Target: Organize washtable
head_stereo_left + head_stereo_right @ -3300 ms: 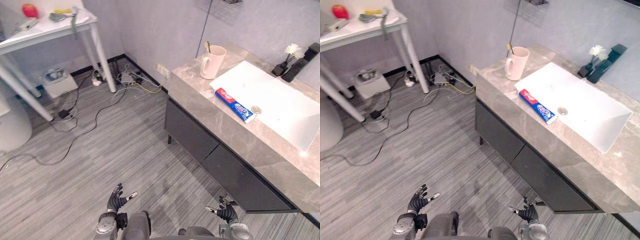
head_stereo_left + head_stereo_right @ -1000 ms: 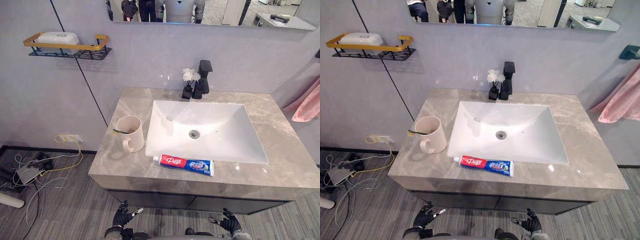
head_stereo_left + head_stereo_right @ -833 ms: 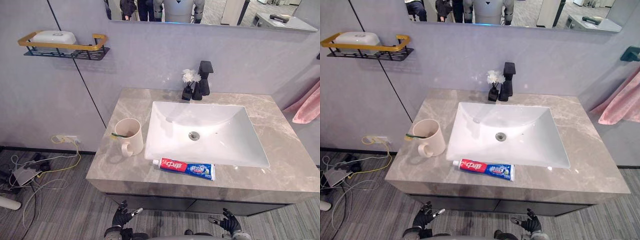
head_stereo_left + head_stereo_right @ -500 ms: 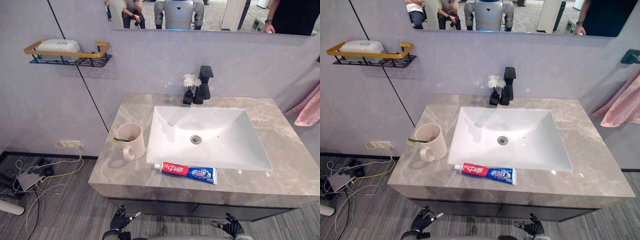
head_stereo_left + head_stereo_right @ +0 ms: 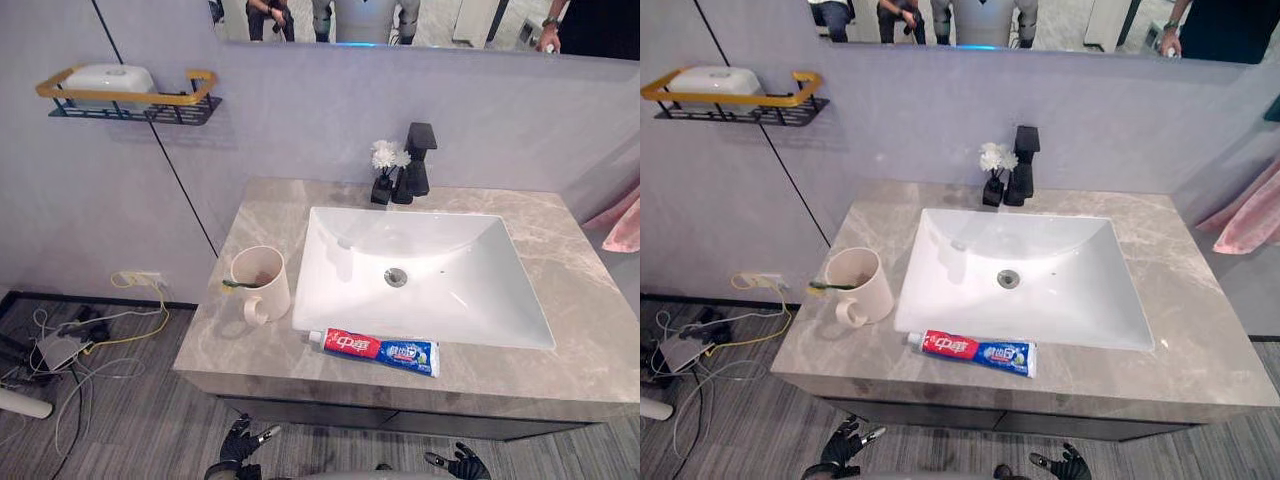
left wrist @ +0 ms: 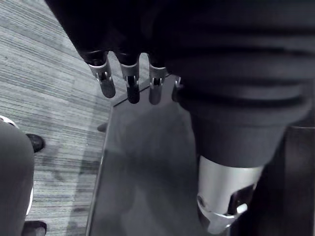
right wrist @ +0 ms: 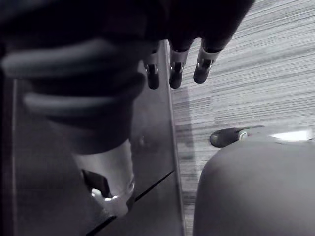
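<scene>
A grey marble washtable (image 5: 250,210) holds a white sink basin (image 5: 430,300). A red and blue toothpaste tube (image 5: 380,351) lies flat on the counter along the basin's front rim. A cream mug (image 5: 262,281) with a toothbrush (image 5: 238,284) across its mouth stands left of the basin. My left hand (image 5: 240,446) hangs low in front of the cabinet with relaxed fingers (image 6: 129,86), holding nothing. My right hand (image 5: 462,465) hangs low on the other side, its fingers (image 7: 175,71) also straight and empty.
A black tap (image 5: 418,158) and a small black vase of white flowers (image 5: 383,170) stand behind the basin. A wall shelf with a gold rail (image 5: 125,93) holds a white soap dish. Cables (image 5: 70,345) lie on the floor at left. A pink towel (image 5: 625,225) hangs at right.
The camera has turned from the floor and side table to face the washtable head on. Both hands stay low and empty.
</scene>
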Robot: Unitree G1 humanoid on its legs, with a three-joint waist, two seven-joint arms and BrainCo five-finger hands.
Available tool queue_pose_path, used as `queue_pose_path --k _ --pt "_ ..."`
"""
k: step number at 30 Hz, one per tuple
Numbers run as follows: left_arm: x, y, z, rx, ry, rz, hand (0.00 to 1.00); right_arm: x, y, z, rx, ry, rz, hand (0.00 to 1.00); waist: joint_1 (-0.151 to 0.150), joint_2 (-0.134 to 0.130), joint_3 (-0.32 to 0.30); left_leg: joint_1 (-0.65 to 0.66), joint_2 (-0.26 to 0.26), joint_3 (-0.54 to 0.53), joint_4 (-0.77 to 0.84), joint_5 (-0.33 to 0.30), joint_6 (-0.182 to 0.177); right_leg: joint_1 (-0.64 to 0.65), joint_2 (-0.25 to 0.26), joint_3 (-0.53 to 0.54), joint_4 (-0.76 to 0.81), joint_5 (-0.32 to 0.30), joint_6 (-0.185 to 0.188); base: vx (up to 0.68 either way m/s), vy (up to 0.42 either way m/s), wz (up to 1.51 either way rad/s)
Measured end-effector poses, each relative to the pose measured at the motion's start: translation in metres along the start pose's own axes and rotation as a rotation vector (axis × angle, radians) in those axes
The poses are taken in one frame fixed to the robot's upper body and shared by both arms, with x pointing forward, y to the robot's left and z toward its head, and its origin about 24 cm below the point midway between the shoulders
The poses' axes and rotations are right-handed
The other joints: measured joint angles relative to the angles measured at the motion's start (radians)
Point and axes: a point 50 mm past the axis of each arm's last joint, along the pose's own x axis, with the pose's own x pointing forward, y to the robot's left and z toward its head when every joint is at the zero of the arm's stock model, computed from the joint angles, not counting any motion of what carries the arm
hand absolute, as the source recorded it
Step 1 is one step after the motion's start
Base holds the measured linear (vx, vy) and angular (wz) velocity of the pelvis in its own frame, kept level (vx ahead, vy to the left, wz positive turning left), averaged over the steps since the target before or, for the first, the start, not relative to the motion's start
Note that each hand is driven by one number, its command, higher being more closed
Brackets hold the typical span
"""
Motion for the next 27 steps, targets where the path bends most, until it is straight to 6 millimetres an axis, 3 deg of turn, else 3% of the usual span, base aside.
queue_pose_path --k 10,18,22,27 --pt "0.001 0.005 -0.003 -0.035 0.025 0.041 0.00 0.003 -0.001 0.007 0.015 -0.015 -0.007 0.00 0.001 0.012 0.009 0.013 -0.001 -0.039 0.002 0.000 0.000 0.030 -0.006 -0.046 -0.003 0.015 0.008 0.03 -0.027 0.06" --pt "-0.001 0.028 -0.008 -0.136 0.041 0.137 0.00 0.006 -0.002 0.017 0.039 -0.040 -0.014 0.00 0.002 0.006 0.034 0.011 -0.024 -0.051 0.000 0.006 0.009 0.029 -0.027 -0.072 -0.007 0.032 0.006 -0.11 -0.015 0.02" --pt "-0.003 0.044 -0.008 -0.196 0.036 0.204 0.00 0.007 -0.005 0.023 0.040 -0.055 -0.021 0.00 0.001 0.008 0.041 0.011 -0.029 -0.048 -0.031 0.026 0.011 0.009 -0.032 -0.074 -0.008 0.033 0.005 -0.15 -0.050 -0.03" --pt "-0.010 0.086 0.001 -0.309 -0.033 0.365 0.00 0.007 -0.020 0.026 0.063 -0.064 -0.062 0.00 0.000 0.008 0.041 0.004 -0.018 -0.046 -0.039 0.031 0.003 -0.003 -0.024 -0.076 -0.009 0.028 0.000 -0.06 -0.053 -0.02"
